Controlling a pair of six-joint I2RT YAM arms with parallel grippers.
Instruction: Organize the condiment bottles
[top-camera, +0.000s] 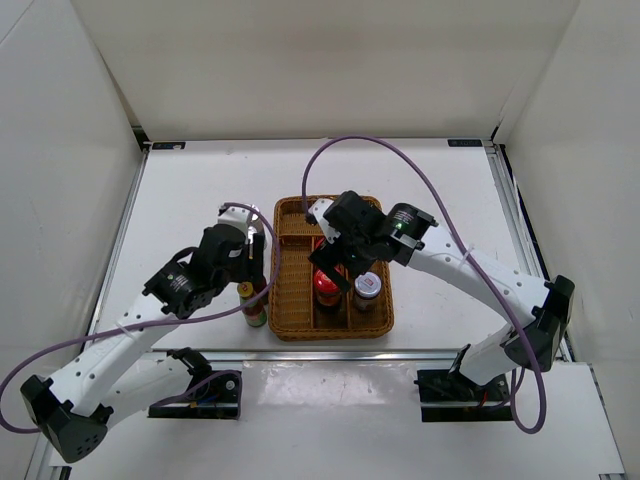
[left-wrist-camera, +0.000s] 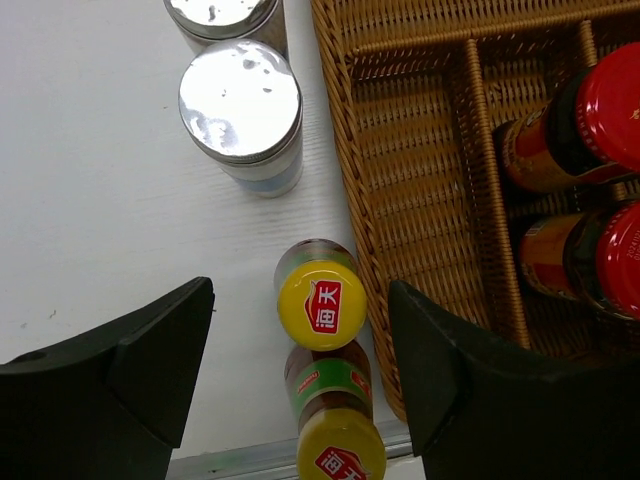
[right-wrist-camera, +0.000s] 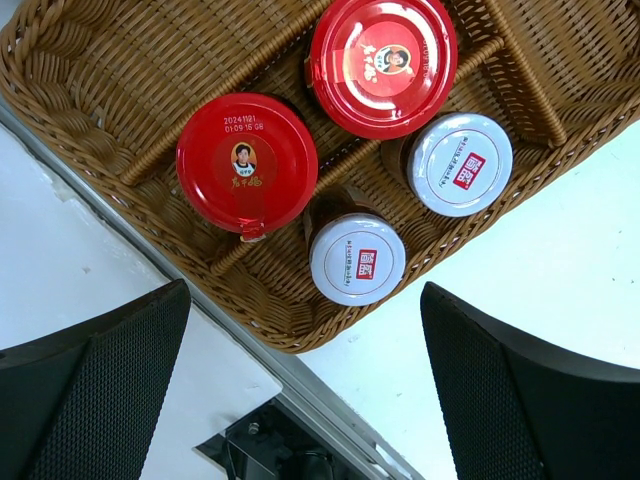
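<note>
**Tight Squeeze Beside the Tray**

My left gripper (left-wrist-camera: 300, 340) hangs with jaws wide over a yellow-capped bottle (left-wrist-camera: 321, 308), which stands on the table just outside the wicker tray (left-wrist-camera: 345, 150). A second yellow-capped bottle (left-wrist-camera: 340, 455) stands close against it, nearer the table's edge, and that is my worry. A descent slightly off line could tip this neighbour. One finger must also pass close by the wicker rim, where it may snag and drag the tray.

The two silver-capped bottles (left-wrist-camera: 240, 100) wait further along the same side. My right gripper (right-wrist-camera: 305, 340), jaws even wider and holding nothing, hovers over the red-lidded jars (right-wrist-camera: 247, 162) and grey-lidded jars (right-wrist-camera: 357, 258). These are already in the tray's middle and far compartments; the compartment nearest the loose bottles is bare.

The table (top-camera: 200, 190) is smooth and white, enclosed by plain white walls (top-camera: 320, 60), with a metal rail (top-camera: 430, 352) along its near edge.
</note>
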